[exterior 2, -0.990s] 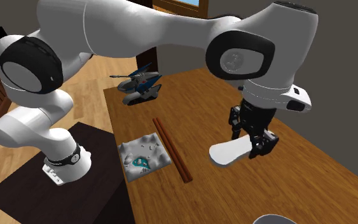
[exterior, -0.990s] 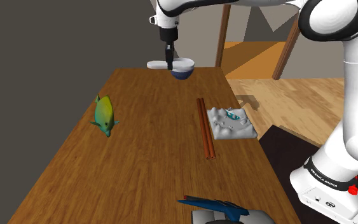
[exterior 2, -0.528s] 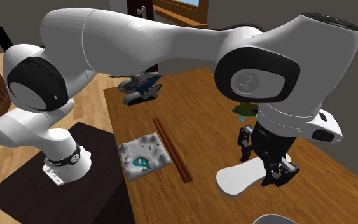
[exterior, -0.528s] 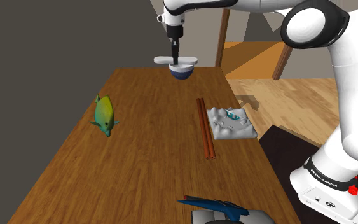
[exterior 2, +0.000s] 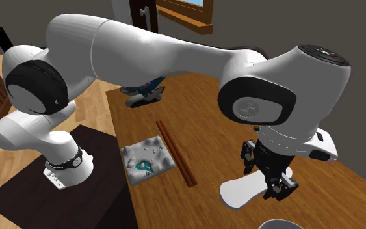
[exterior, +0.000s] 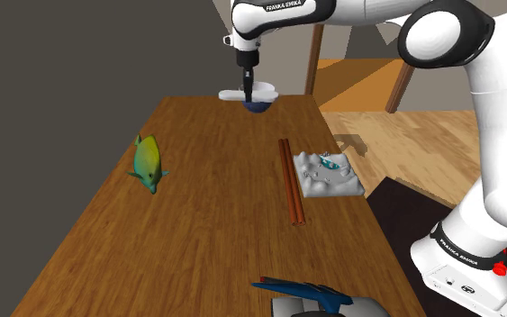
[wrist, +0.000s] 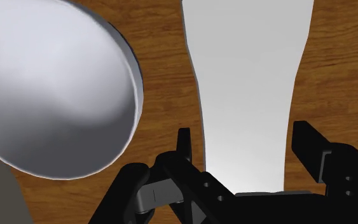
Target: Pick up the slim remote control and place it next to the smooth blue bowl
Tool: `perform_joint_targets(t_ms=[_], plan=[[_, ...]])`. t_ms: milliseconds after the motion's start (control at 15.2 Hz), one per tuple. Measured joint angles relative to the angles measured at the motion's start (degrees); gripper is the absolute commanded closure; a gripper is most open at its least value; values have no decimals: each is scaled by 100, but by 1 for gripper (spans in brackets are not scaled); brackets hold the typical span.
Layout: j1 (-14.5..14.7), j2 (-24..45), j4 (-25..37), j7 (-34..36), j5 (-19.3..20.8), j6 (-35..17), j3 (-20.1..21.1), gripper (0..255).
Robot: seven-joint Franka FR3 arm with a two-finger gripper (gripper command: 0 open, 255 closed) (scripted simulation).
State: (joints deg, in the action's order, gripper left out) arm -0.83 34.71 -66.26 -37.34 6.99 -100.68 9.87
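My black gripper (exterior: 246, 81) is shut on the slim white remote control (exterior: 235, 94), which hangs level at the table's far end. In the second exterior view the gripper (exterior 2: 276, 186) clasps the remote (exterior 2: 240, 193) around its middle, just above the wood. The bowl (exterior: 261, 100), dark blue outside and white inside, stands right beside the remote; its rim (exterior 2: 280, 224) peeks in at that view's bottom edge. In the wrist view the remote (wrist: 247, 89) runs away from the gripper (wrist: 246, 141) between both fingers, with the bowl (wrist: 50, 89) close alongside it.
On the wooden table (exterior: 206, 198) lie a green-yellow fish toy (exterior: 148, 162), a long brown stick (exterior: 291, 180) and a white bumpy tray (exterior: 329, 173). A blue toy helicopter (exterior 2: 144, 90) sits at the near end by the stand. A dark wall lies beyond the far edge.
The gripper has carried the remote farther along the table to the bowl's side and lowered it toward the wood. Its grip has stayed shut.
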Motion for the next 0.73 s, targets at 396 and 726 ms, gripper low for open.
perform_joint_targets(t_ms=[396, 726], plan=[[-31, -5, -470, 22, 9, -462, -6, 255], [-44, 29, -791, 47, 23, -816, -14, 255]])
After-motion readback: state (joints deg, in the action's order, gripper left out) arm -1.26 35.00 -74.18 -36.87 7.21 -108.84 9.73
